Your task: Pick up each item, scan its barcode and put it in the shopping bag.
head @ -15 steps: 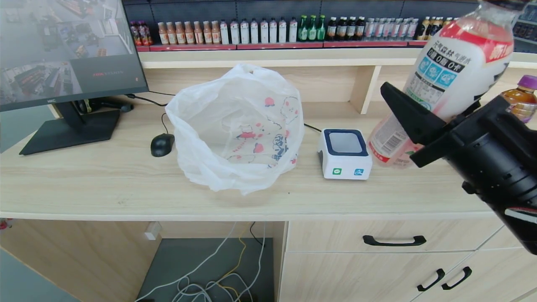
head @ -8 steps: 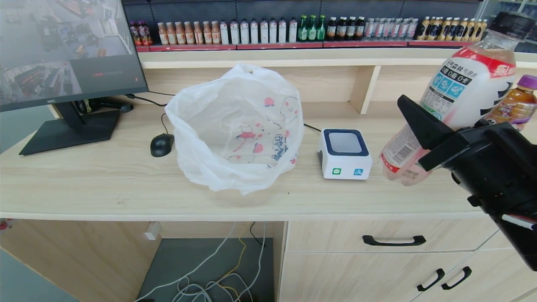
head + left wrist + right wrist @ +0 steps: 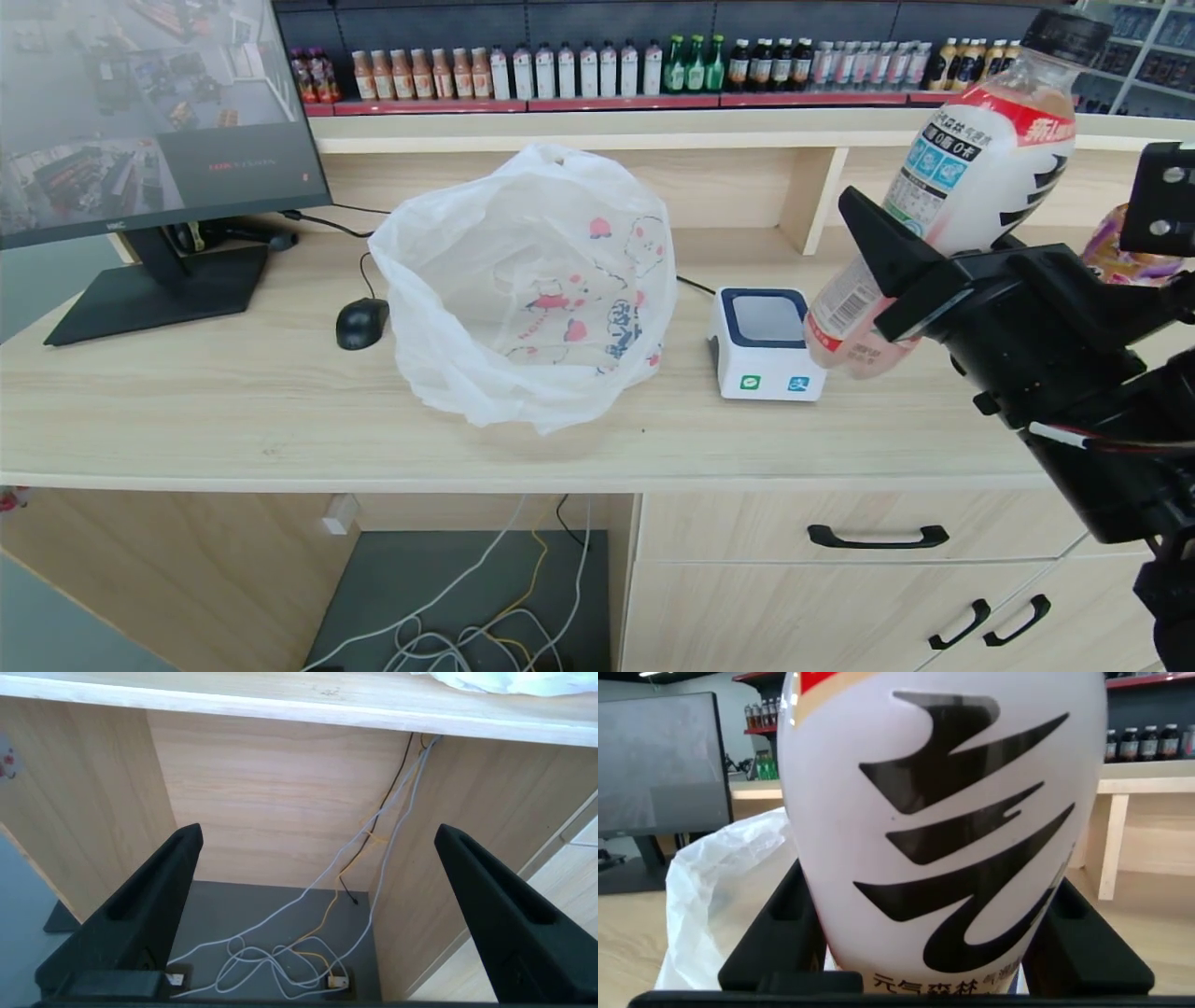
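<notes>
My right gripper (image 3: 943, 271) is shut on a large pink-and-white drink bottle (image 3: 943, 196), held tilted in the air with its black cap up and to the right. The bottle's lower end hangs just right of the white barcode scanner (image 3: 766, 343), close above the counter. The right wrist view looks straight at the bottle's white label (image 3: 952, 831) between the two fingers. The white plastic shopping bag (image 3: 532, 280) stands open left of the scanner. My left gripper (image 3: 327, 915) hangs open below the counter, facing the cables under the desk.
A black mouse (image 3: 360, 322) and a monitor (image 3: 140, 112) sit on the counter's left part. An amber bottle with a purple label (image 3: 1120, 257) stands at the far right behind my right arm. Shelves of bottles (image 3: 653, 65) line the back. Drawers (image 3: 878, 537) are below the counter.
The right arm swung right and down, then came back left with the bottle, whose lower end is now nearer the scanner. Bag and scanner stayed put.
</notes>
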